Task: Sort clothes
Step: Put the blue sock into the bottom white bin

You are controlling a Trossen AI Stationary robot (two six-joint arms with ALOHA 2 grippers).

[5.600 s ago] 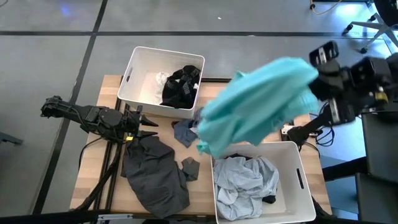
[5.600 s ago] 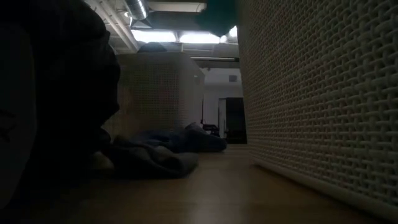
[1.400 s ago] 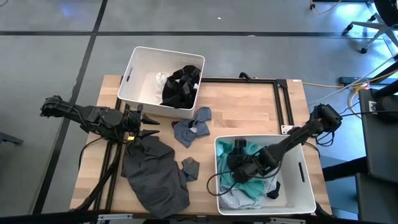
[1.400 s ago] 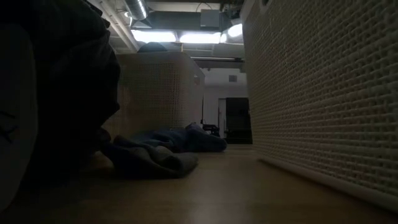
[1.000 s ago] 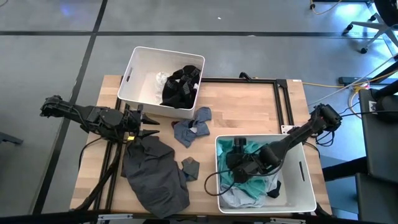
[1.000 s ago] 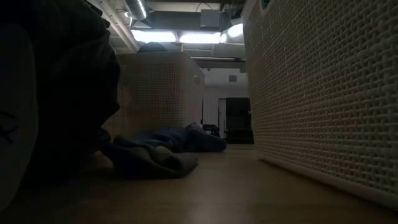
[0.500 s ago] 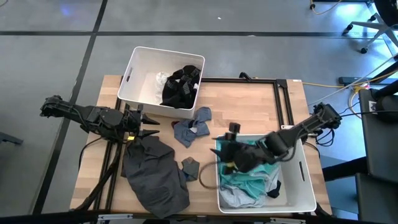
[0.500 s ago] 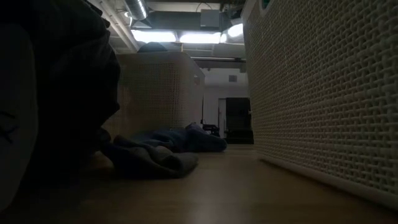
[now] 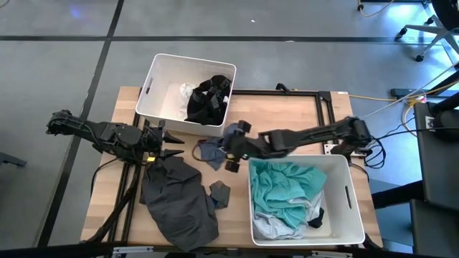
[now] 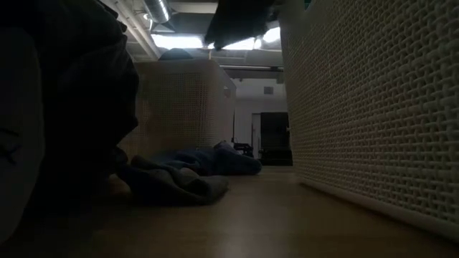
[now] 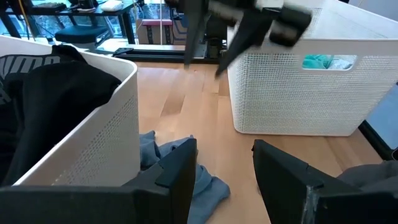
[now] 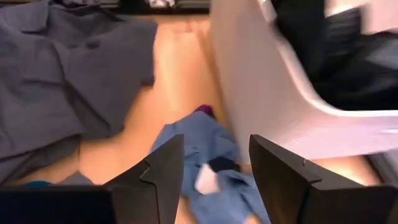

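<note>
My right gripper [image 9: 231,147] is open and hangs above the pale grey-blue garment [image 9: 215,151], which lies on the table next to the far bin; in the right wrist view its fingers [image 12: 214,152] stand over that garment [image 12: 205,140]. The teal garment [image 9: 285,188] lies in the near right bin [image 9: 347,204] on pale grey-blue cloth. A dark grey garment [image 9: 176,197] and a small dark sock [image 9: 219,192] lie on the table's near left. My left gripper [image 9: 174,146] waits open at the left, with the pale garment [image 11: 180,171] before it.
The far white bin [image 9: 154,89] holds a black garment [image 9: 209,99] and a white lacy piece [image 9: 186,92]. A black frame [image 9: 326,115] lies on the table's far right. Bare wood shows between the two bins [image 9: 280,125].
My right gripper has come up out of the near right bin without the teal garment and gone toward the table's left and far edge, over the pale grey-blue garment. The teal garment now lies spread in the bin.
</note>
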